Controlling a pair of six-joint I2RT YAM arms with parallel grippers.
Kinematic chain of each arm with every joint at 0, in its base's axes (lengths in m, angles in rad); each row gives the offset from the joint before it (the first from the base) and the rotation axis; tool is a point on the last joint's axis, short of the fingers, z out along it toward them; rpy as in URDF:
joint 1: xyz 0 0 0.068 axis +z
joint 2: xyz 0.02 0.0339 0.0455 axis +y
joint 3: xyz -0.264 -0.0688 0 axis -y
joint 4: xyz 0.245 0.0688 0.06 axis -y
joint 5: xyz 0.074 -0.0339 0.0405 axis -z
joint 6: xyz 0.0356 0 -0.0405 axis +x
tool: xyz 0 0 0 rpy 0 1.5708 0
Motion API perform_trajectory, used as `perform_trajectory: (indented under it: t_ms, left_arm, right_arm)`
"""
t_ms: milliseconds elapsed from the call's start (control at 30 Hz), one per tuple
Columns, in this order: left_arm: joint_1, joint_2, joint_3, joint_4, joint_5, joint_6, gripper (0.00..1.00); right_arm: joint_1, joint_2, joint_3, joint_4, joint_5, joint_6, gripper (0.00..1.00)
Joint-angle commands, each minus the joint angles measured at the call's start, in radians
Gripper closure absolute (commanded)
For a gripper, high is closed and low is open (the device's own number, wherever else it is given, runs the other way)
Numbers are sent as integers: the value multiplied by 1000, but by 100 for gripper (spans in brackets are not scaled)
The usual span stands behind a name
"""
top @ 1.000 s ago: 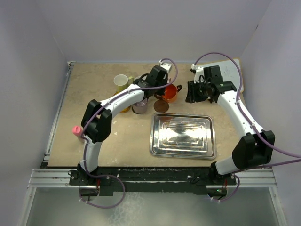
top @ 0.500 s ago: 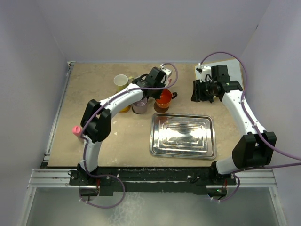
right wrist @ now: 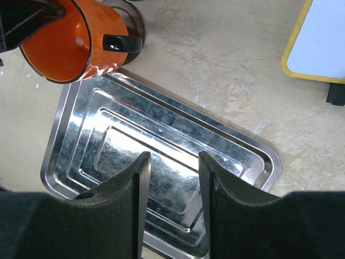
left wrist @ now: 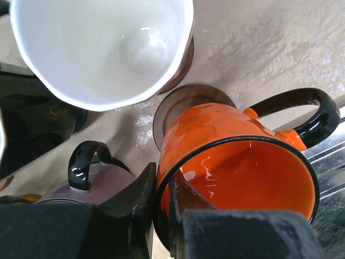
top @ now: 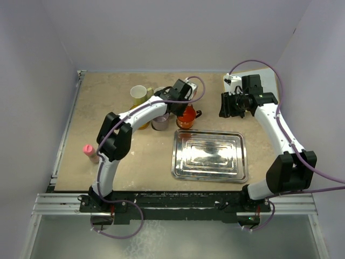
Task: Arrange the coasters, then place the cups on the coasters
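My left gripper (top: 181, 106) is shut on the rim of the orange-red cup (top: 187, 115), one finger inside and one outside. In the left wrist view the left gripper (left wrist: 161, 199) holds this cup (left wrist: 237, 162) tilted, its base over a dark brown coaster (left wrist: 178, 105). A cup with a white inside (left wrist: 102, 48) and a greyish-purple cup (left wrist: 91, 183) stand close beside it. A pale yellow cup (top: 138, 95) stands further left. My right gripper (top: 223, 105) hangs open over the table right of the cups. In the right wrist view the right gripper (right wrist: 173, 162) has nothing between its fingers.
A steel tray (top: 209, 156) lies just in front of the orange-red cup, below the right gripper in its wrist view. A pink bottle (top: 89, 150) stands at the left. A white board with a yellow edge (right wrist: 318, 38) lies at the back right.
The left gripper has carried the orange-red cup nearer and to the left, over the dark brown coaster that lay bare before. The right gripper shifted slightly right, then held still.
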Motion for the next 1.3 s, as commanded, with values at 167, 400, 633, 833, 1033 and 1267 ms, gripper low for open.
perform_trajectory:
  t_ms: [167, 400, 633, 833, 1033, 1267]
  left_arm:
    - [7, 0, 67, 9, -9, -70, 97]
    - [7, 7, 66, 7, -23, -101, 97]
    - [7, 19, 80, -2, -52, -136, 97]
    - [8, 31, 94, -7, -59, -150, 97]
    - [7, 33, 96, -17, -60, -163, 97]
    - [7, 23, 83, -19, -67, -175, 97]
  right_arm:
    - [-2, -31, -9, -8, -23, -24, 57]
    - [-2, -33, -17, -4, -24, -26, 57]
    - [-2, -31, -22, -2, -31, -26, 57]
    - [-2, -31, -26, 1, -34, -27, 57]
    - [-2, -30, -29, 1, -37, -27, 57]
    - [-2, -30, -33, 3, -41, -28, 57]
